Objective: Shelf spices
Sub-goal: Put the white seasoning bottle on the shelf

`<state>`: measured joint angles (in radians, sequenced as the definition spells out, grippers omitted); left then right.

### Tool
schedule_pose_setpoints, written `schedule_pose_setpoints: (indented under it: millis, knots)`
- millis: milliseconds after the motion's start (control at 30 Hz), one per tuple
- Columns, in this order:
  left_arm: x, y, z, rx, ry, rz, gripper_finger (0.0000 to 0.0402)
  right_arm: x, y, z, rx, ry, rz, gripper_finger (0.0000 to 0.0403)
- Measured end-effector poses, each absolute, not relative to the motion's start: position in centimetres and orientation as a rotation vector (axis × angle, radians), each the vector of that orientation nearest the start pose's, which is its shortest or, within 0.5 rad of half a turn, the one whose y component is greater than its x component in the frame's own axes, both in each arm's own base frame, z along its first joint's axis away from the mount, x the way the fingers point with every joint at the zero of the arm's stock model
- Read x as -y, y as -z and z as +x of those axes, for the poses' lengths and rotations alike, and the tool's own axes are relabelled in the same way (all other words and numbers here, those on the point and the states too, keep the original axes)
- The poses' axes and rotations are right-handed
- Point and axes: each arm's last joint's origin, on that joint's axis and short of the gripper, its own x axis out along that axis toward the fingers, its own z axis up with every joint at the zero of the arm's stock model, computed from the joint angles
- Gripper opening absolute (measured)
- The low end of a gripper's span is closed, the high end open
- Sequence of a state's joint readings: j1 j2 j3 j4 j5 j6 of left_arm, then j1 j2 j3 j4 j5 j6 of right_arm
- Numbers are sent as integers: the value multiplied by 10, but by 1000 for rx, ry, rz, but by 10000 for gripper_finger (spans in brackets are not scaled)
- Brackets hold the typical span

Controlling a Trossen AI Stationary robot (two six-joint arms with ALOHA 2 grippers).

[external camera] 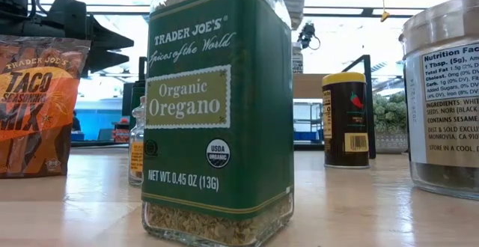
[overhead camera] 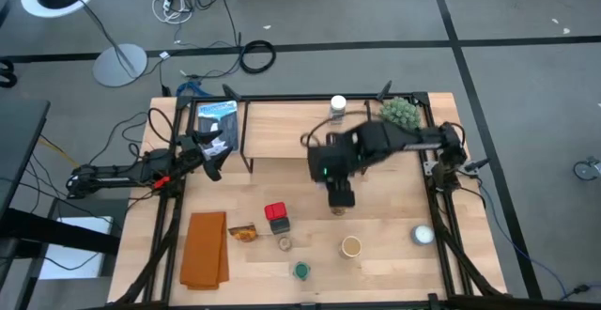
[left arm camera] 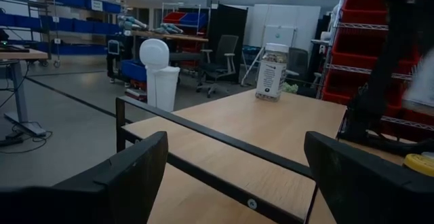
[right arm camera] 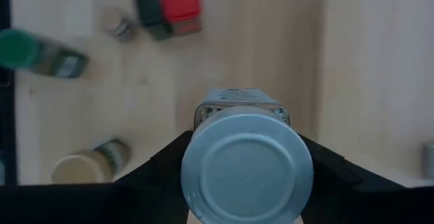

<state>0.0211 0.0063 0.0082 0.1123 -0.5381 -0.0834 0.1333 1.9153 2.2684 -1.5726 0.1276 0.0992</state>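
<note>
I am holding the right gripper (right arm camera: 247, 183) over a silver-capped jar (right arm camera: 245, 164), its fingers (right arm camera: 159, 166) sitting on either side of the cap and looking pressed to it, so I judge the jar is gripped. It is lifted well above the table (overhead camera: 394, 211). The shelf (overhead camera: 282, 131) is lying beyond the gripper, toward the table's far edge, with one white-capped jar (overhead camera: 338, 106) already on it. The red tin (overhead camera: 276, 214), the green-lidded jar (overhead camera: 301, 271) and the tan-lidded jar (overhead camera: 351, 246) are standing nearer the front edge than the gripper. To do this well, I am planning to keep the jar upright, raise it clear of the shelf's front lip, and set it down apart from that jar. The left gripper (left arm camera: 230, 176) is waiting, fingers spread wide and empty, by the shelf's left end.
</note>
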Motion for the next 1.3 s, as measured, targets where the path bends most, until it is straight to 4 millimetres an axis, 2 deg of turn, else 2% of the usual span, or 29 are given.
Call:
schedule_pose_setpoints:
  millis: [267,533,667,833,1000,1300]
  knots:
    - [-17,-176,93,136,-554,-111,351,12,-411,343,-1194,93,-70,195]
    - [-17,-176,93,136,-554,-111,351,51,-401,323,-1261,139,4,197]
    - [-17,-176,93,136,-554,-111,351,62,-396,308,-1289,163,22,196]
    - [-17,-176,93,136,-554,-111,351,69,-386,301,-1238,114,14,197]
    - [-17,-176,93,136,-554,-111,351,76,-368,293,-1259,95,-3,197]
    - [-17,-176,93,136,-554,-111,351,80,-367,293,-1237,18,-89,198]
